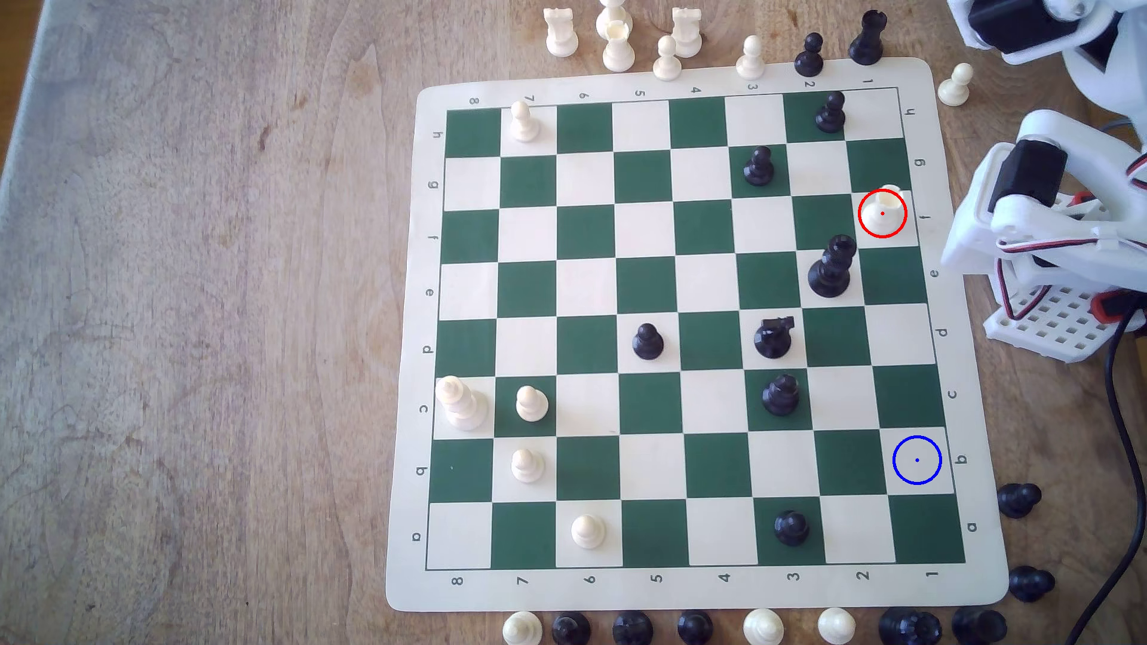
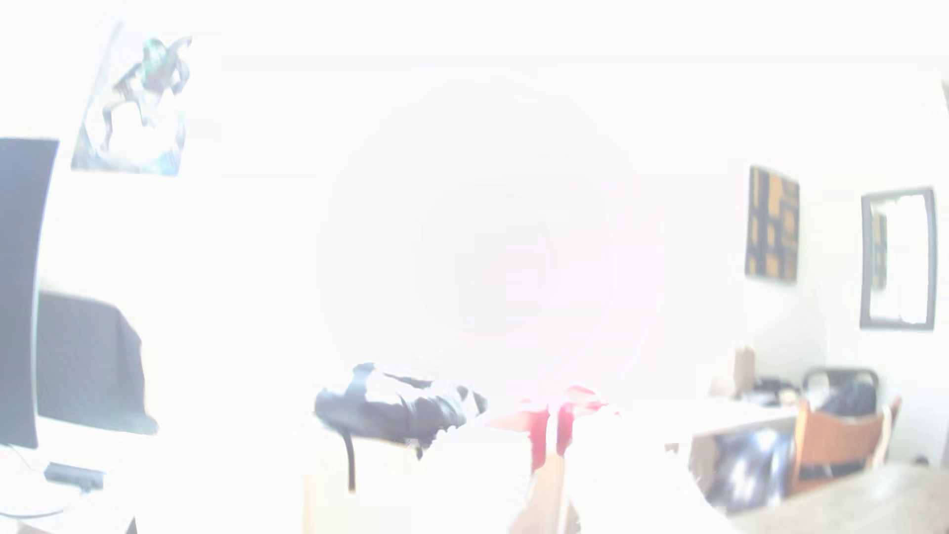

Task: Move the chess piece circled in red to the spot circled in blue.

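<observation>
While our white arm (image 1: 1043,204) sits folded off the board's right edge in the exterior view, jaw state untellable, the small cream-white rook-topped piece (image 1: 883,211) stands just left of it, the blue-ringed cream square (image 1: 917,460) lying nearer the camera.

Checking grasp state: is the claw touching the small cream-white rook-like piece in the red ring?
Apart. The exterior view shows the small cream-white rook-like piece standing alone on its square, with bare board margin between it and the white arm off the mat's edge.
</observation>
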You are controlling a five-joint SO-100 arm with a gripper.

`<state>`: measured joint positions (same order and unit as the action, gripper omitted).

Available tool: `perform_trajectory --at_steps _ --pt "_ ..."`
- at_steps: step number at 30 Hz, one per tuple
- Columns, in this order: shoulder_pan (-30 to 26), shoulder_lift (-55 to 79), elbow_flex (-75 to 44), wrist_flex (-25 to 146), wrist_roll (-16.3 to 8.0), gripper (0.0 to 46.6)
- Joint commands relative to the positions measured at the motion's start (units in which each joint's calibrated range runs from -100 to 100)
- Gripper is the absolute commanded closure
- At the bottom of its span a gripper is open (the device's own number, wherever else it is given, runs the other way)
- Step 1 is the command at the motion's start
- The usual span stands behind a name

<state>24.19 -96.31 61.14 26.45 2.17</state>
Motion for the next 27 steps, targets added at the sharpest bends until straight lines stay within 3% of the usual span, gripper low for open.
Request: perform_trajectory --at_steps 1,3,6,7,8,10,11,12,13,16,27 --pt "4.9 0.3 -8.0 19.7 -0.2 44.6" --pt "7.2 0.2 -8.7 25.6 -0.2 39.9" --pt "7.5 0.1 -8.6 30.1 -0.4 40.3" --pt "7.5 0.1 -8.4 30.7 -1.4 40.3" --pt "7.5 0.1 -8.3 31.2 -4.8 40.3" --pt "7.5 0.3 -7.8 32.6 -5.0 39.9" --pt "7.4 0.6 -7.6 33.6 -5.0 38.6" --pt "8.2 1.3 -8.0 36.7 -5.8 33.2" --pt "8.9 1.8 -8.6 39.1 -5.4 30.6" --pt "8.9 7.3 -12.5 49.8 -2.8 32.1" --pt "8.8 26.6 -18.3 65.6 -2.1 30.0"
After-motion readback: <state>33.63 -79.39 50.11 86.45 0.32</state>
